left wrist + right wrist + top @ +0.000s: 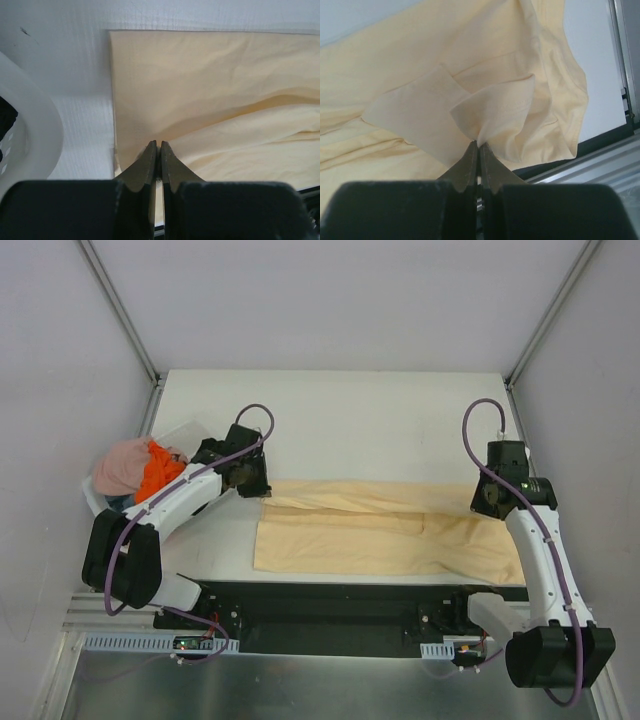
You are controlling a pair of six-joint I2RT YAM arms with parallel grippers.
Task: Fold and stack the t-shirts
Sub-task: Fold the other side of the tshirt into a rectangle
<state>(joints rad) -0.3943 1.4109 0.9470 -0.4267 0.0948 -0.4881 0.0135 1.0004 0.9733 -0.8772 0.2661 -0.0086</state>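
A pale yellow-beige t-shirt (380, 540) lies stretched left to right along the table's near edge, its far long edge folded over towards the front. My left gripper (258, 485) is shut on the shirt's far left corner, and cloth (210, 80) rises to its tips (158, 145). At the far right edge of the shirt my right gripper (484, 502) is shut, with a peak of fabric (495, 107) pinched at its tips (479, 144). A dusty pink t-shirt (120, 468) and a bright orange t-shirt (158, 472) sit heaped at the left.
The white plastic basket (185, 433) holding the heap stands at the table's left edge, close behind the left arm; its rim (35, 130) shows in the left wrist view. A black base strip (340, 605) runs along the near edge. White table (350, 420) stretches behind the shirt.
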